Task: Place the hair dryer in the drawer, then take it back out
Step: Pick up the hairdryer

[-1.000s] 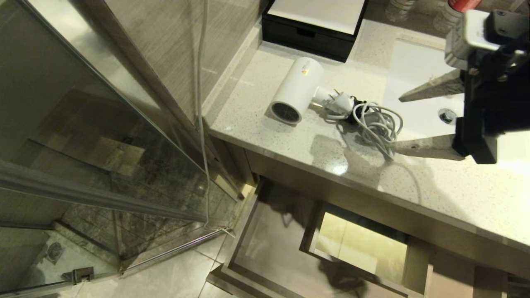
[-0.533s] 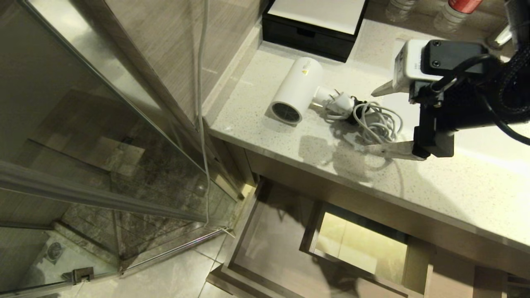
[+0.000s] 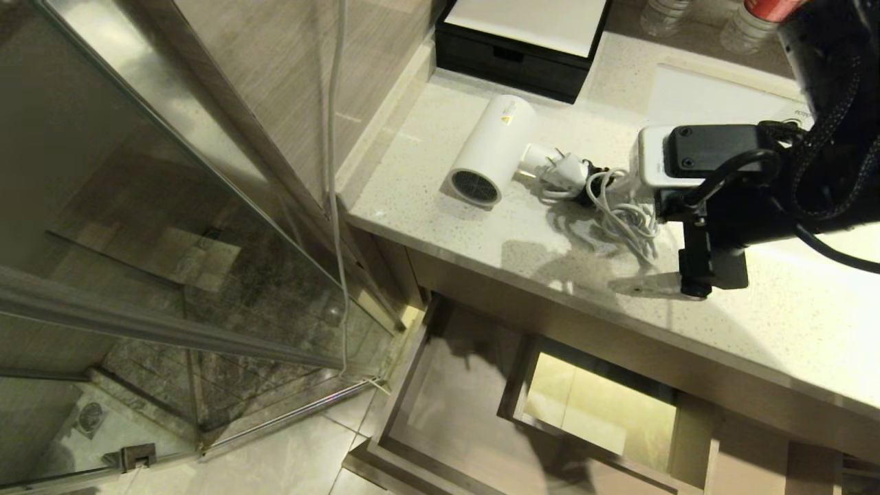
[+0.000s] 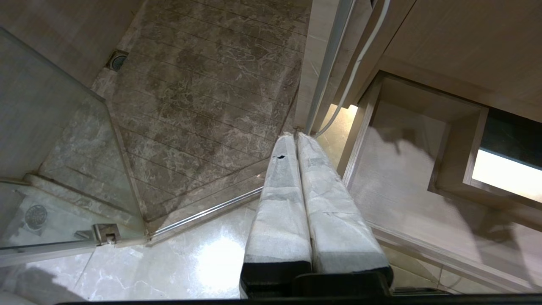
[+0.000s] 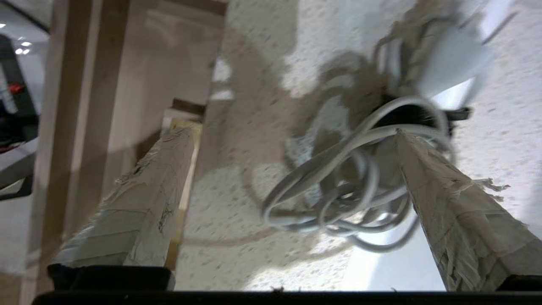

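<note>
hair dryer (image 3: pixel 491 148): smooth white plastic | drawer (image 3: pixel 447 405): matt wood-grain | countertop (image 3: pixel 756 323): glossy speckled stone

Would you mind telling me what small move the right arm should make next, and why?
Probably lower the right gripper a little and close it on the cord. Its fingers are spread wide over the bundled cord, holding nothing; the dryer lies on the countertop and the drawer stands open below.

warm, dim indoor light from overhead. hard shadows across the speckled countertop (image 3: pixel 481 227), a glare spot near its front edge. bright hotspot on the floor tile (image 4: pixel 211 262). right wrist view smeared with motion blur, cord (image 5: pixel 338 186) soft.
</note>
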